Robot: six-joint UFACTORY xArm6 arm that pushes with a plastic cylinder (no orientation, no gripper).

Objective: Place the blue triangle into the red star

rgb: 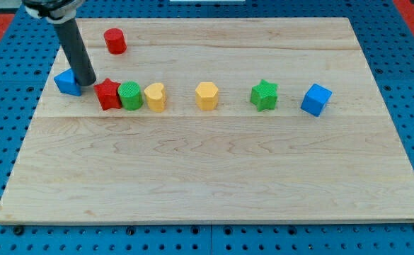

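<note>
The blue triangle [67,82] lies near the board's left edge, partly hidden behind my rod. The red star [108,93] sits just to its right, with a small gap between them. My tip [85,83] rests on the board between the two, touching the blue triangle's right side and just left of the red star. The red star touches a green cylinder [130,95] on its right.
A yellow heart-like block [155,96] sits right of the green cylinder. Further right in the same row are a yellow hexagon [207,95], a green star [264,95] and a blue cube [315,99]. A red cylinder [115,41] stands near the top left. The wooden board [214,177] lies on a blue pegboard.
</note>
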